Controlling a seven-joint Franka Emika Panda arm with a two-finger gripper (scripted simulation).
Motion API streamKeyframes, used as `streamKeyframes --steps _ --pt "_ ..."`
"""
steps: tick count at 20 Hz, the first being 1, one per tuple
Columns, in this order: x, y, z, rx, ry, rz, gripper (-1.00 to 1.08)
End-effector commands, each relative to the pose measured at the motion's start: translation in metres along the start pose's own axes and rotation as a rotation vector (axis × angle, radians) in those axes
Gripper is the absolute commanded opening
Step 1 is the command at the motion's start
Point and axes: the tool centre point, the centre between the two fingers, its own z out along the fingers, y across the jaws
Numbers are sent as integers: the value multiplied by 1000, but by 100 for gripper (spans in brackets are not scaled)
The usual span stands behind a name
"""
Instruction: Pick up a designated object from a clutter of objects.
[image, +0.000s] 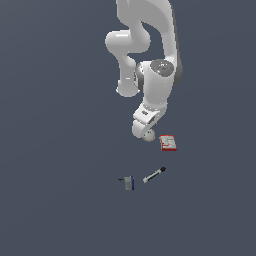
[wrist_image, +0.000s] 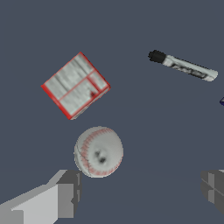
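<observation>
The designated object, a pale ball (wrist_image: 98, 152) with reddish seams, lies on the dark floor close to one finger (wrist_image: 65, 192) of my gripper (wrist_image: 140, 188). It sits beside that finger, not centred between the two. The fingers stand wide apart, open and empty. In the exterior view the ball (image: 149, 136) peeks out under the gripper (image: 144, 131), which hangs low over it. The rest of the clutter is a red-and-white flat box (wrist_image: 75, 85), a black-tipped marker (wrist_image: 182, 66) and a grey-and-blue block (image: 129, 183).
In the exterior view the box (image: 168, 143) lies just to the right of the ball, and the marker (image: 154, 175) and block lie nearer the camera. Only a blue sliver of the block (wrist_image: 222, 101) shows at the wrist view's edge.
</observation>
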Motion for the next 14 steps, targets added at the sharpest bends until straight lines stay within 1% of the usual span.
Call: streamKeyframes --steps 1,8,14 --pt "-3 -11 13 3 2 -66 100" --pt "-10 -33 36 11 4 -182 100" --pt "-12 -38 42 13 5 -214 100"
